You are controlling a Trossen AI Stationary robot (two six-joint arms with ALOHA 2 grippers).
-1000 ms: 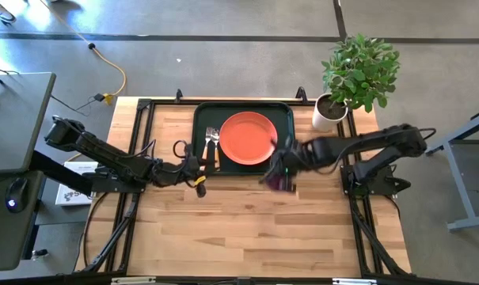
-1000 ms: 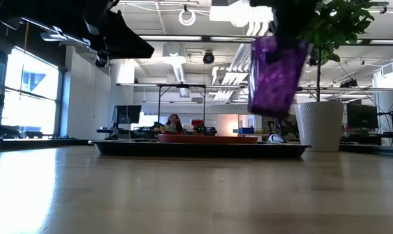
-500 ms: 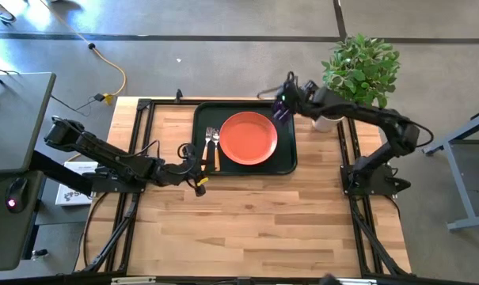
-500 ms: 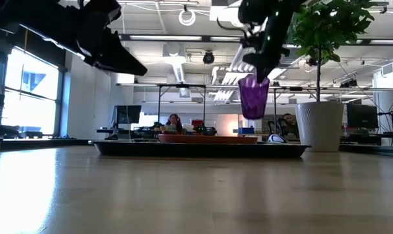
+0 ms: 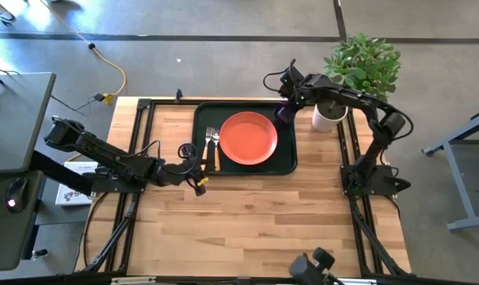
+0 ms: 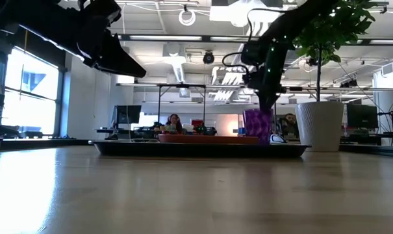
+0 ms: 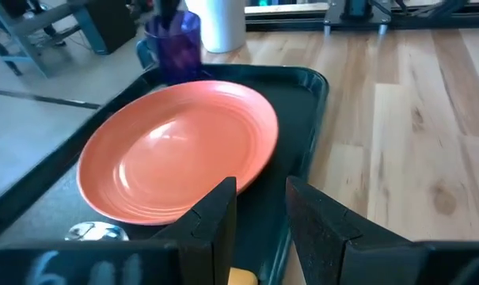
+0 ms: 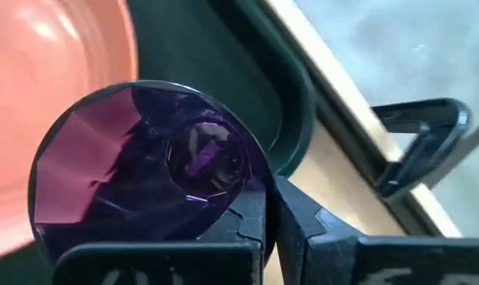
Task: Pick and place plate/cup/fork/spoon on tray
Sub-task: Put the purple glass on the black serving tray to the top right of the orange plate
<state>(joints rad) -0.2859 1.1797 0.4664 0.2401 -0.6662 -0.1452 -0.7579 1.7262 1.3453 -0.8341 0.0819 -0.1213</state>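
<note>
The right gripper point(image 5: 287, 101) pinches the cup's point(image 5: 283, 112) rim at the tray's point(image 5: 285, 162) one-o'clock corner; the left gripper point(image 5: 198, 162), jaws narrowly apart and empty, waits at eight o'clock.

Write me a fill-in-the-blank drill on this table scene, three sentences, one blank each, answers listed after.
1. The right end effector grips the rim of the purple ____, at the tray's corner nearest the white plant pot.
2. The fork and the spoon lie side by side on the tray, between its rim and the coral-orange ____.
3. The left end effector, holding nothing, sits over the table just outside the tray's corner nearest the ____.

Missing words: cup; plate; fork
</note>
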